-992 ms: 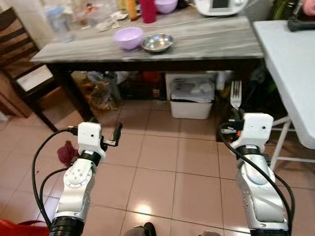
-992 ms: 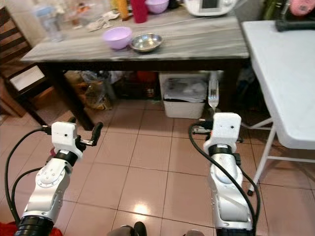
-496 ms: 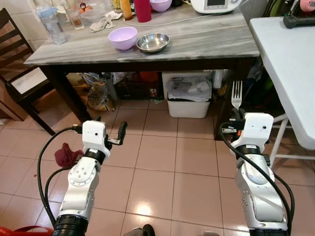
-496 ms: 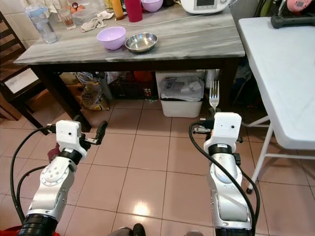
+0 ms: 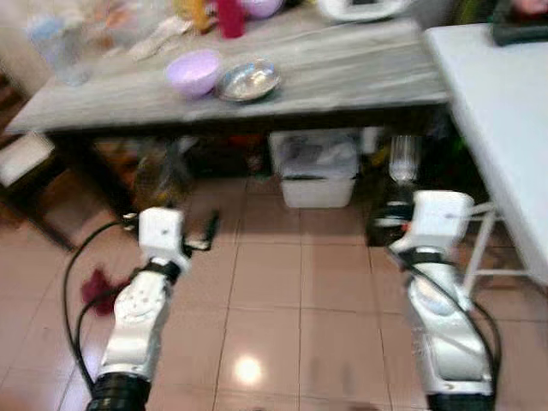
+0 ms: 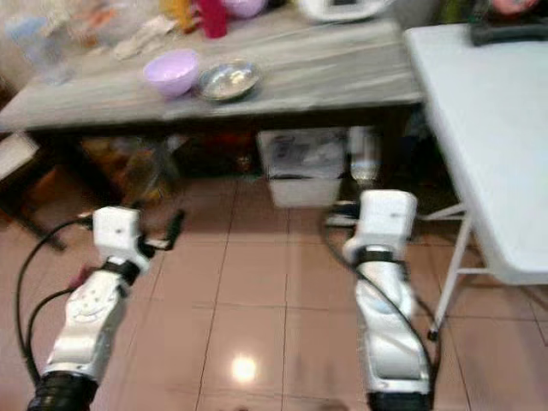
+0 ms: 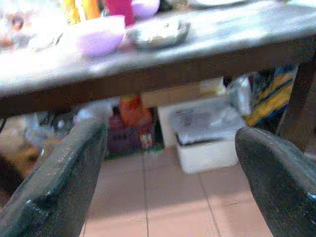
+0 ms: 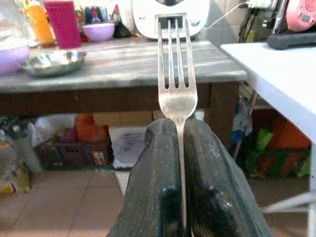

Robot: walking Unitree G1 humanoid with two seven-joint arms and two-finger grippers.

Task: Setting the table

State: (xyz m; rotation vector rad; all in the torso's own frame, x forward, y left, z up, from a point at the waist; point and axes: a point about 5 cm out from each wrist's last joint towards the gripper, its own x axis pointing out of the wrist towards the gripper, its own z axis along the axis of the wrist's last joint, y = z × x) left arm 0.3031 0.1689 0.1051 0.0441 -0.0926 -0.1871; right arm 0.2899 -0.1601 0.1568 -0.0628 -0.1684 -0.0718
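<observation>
Fork held upright in the right pincer, grey counter ahead at 12 to 11 o'clock.

The right pincer [image 8: 180,163] is clamped tight on the handle of a metal fork [image 8: 176,74], whose long axis runs straight up out of the fingers, tines uppermost. Outward from it, the grey marble-topped counter [image 5: 342,64] lies beyond a stretch of tiled floor, with the steel bowl [image 5: 248,80] and lilac bowl [image 5: 193,71] at about 11 o'clock. The white folding counter [image 5: 501,120] sits close at 2 o'clock, nearer this arm than the other. The left pincer [image 7: 168,173] is spread wide and holds nothing. Judging by this, the fork must be carried forward and tipped flat to lie on a counter.
</observation>
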